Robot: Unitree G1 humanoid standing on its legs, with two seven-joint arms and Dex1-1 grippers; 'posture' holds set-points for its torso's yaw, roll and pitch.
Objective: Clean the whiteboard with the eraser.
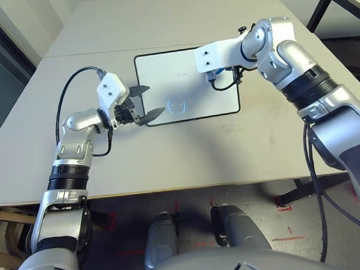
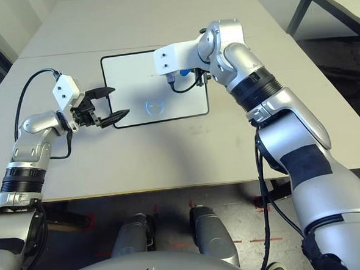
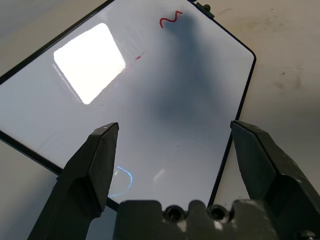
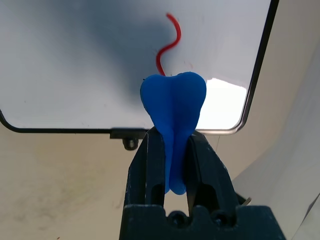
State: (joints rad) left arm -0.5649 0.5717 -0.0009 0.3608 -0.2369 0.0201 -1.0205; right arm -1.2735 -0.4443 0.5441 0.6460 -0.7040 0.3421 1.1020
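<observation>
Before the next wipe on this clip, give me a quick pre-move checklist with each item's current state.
1. Right pincer shut on the small bright blue eraser: ok.
2. Red squiggle remaining on the white, black-framed whiteboard: not ok, not yet wiped.
3. Eraser touching the board: no, held above it.
4. Left pincer open at the board's near left corner: ok.
5. Left pincer steadying the board: not ok; its fingers hang in the air by the corner without gripping it.

Pale table, whiteboard flat on it, apparently marked red
</observation>
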